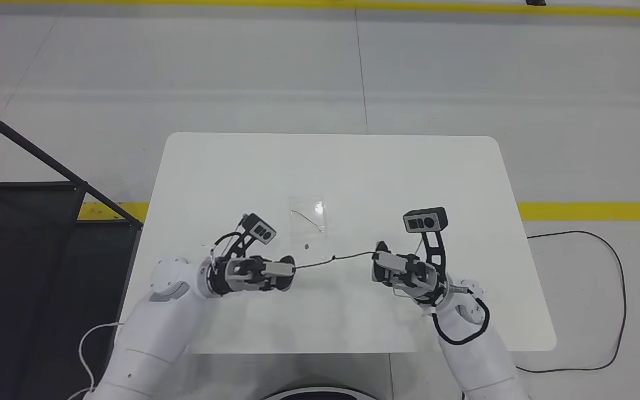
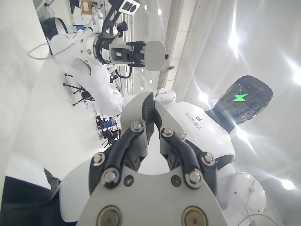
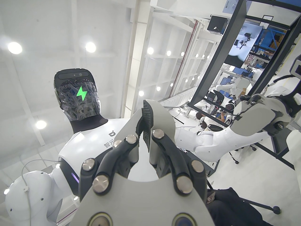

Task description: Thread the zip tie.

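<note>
A thin black zip tie (image 1: 335, 259) stretches in a shallow curve above the white table (image 1: 400, 170), between my two grippers. My left gripper (image 1: 288, 269) is shut on one end of it, and its closed fingertips (image 2: 154, 98) show from the left wrist. On the other end my right gripper (image 1: 379, 262) is shut; in the right wrist view its pads (image 3: 147, 109) press together. The right gripper (image 2: 155, 56) appears farther off in the left wrist view, and the left gripper (image 3: 252, 118) in the right wrist view. The strap between the pads is hidden in both wrist views.
A clear plastic bag (image 1: 310, 215) lies on the table just beyond the zip tie, with a small dark speck (image 1: 303, 245) beside it. A black frame with a dark panel (image 1: 40, 230) stands off the table's left side. A cable (image 1: 590, 300) runs on the floor at right.
</note>
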You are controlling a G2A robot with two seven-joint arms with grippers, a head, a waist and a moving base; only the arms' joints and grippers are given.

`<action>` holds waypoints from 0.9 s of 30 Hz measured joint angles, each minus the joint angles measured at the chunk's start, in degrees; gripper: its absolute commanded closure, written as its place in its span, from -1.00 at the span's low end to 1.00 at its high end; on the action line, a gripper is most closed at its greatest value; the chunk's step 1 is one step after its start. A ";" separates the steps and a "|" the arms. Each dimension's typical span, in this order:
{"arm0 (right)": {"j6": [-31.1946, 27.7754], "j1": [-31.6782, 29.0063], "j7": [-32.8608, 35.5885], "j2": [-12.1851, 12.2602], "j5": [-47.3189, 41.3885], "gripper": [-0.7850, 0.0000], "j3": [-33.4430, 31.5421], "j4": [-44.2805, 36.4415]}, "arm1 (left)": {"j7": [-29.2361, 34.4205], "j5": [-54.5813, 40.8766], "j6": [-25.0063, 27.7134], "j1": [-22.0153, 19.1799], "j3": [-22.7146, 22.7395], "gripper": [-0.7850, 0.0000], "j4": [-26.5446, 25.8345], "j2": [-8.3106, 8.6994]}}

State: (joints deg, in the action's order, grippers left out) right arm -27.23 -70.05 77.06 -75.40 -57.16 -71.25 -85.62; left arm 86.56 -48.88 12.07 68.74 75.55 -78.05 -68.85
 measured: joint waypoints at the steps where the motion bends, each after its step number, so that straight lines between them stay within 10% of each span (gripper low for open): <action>1: 0.01 -0.03 0.01 -0.03 0.00 1.00 -0.06 -0.05 | 0.11 0.09 0.02 0.03 0.03 1.00 -0.02 0.05; 21: 0.29 -0.35 0.29 -0.60 -0.23 1.00 -0.91 -0.18 | 0.02 0.70 0.02 -0.40 -0.52 1.00 0.45 0.57; 22: 0.38 -0.37 0.38 -0.61 0.06 1.00 -0.93 -0.18 | -0.30 0.83 0.17 -0.38 -0.58 0.71 0.36 0.59; 23: 0.44 -0.37 0.44 -0.61 0.47 1.00 -0.94 -0.19 | -0.79 1.00 0.46 -0.33 -0.59 -1.00 0.20 0.59; 27: -0.19 -0.76 -0.19 -0.62 2.93 1.00 -0.70 -1.34 | -4.92 0.99 2.21 0.53 -0.65 -1.00 -1.44 0.46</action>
State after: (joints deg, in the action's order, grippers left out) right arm -27.42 -70.81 76.86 -76.02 -54.23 -71.95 -86.96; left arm 81.64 -47.89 14.28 69.27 74.91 -79.49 -68.39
